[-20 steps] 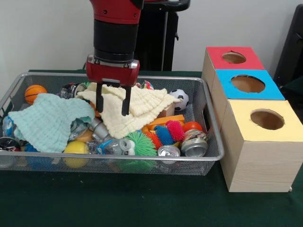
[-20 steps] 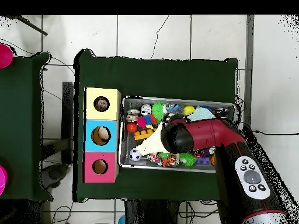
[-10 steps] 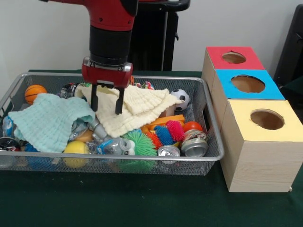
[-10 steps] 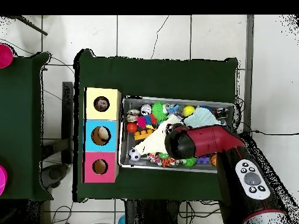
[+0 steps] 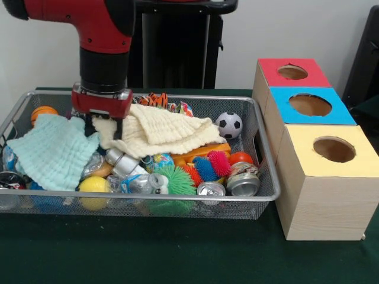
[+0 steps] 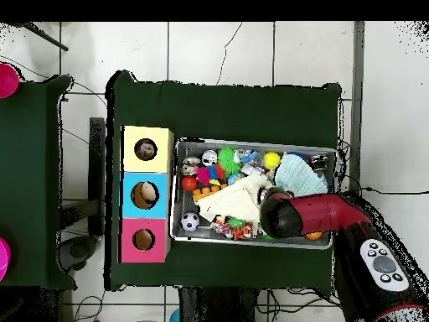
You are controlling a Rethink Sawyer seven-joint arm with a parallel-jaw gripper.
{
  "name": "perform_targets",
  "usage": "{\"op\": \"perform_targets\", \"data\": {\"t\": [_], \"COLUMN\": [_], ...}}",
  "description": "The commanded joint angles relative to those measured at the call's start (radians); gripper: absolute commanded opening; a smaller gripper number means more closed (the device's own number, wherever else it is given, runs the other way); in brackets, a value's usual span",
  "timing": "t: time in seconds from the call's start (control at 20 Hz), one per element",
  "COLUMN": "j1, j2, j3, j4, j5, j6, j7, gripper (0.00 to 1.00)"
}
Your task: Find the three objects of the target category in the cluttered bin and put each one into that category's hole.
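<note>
Gripper (image 5: 102,125), fingers apart and holding nothing, set low in the bin (image 5: 260,148) at the cream cloth's (image 5: 160,133) edge, beside the green cloth (image 5: 50,154).

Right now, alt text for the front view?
A red arm's gripper is down at the left end of a cream cloth in a wire bin of balls, cans and spiky toys, beside a mint cloth. Right of the bin stand red, blue and yellow boxes, each with a hole.

Table cover (image 5: 177,254): dark green cloth.
Floor (image 6: 251,50): pale tiles around the table.
Second table (image 6: 29,168): green, beside the first.
Pink round things (image 6: 7,80): at its edge.
</note>
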Motion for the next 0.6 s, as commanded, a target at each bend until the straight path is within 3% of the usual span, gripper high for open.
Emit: {"op": "perform_targets", "data": {"t": [0.05,0.25,0.3,0.45,0.6], "j1": [-0.057,-0.038,-0.041,-0.074,-0.049], "j2": [0.081,0.107,0.109,0.105,0.063], "j3": [0.023,0.016,0.022,0.060,0.058], "j4": [-0.062,-0.082,-0.081,-0.058,-0.053], "j5": [-0.116,-0.141,-0.143,-0.154,-0.117], "j6": [-0.007,-0.039,-0.044,-0.095,-0.021], "j7": [-0.183,-0.149,-0.150,-0.169,-0.171], "gripper": [1.00,1.00,0.00,0.00,0.00]}}
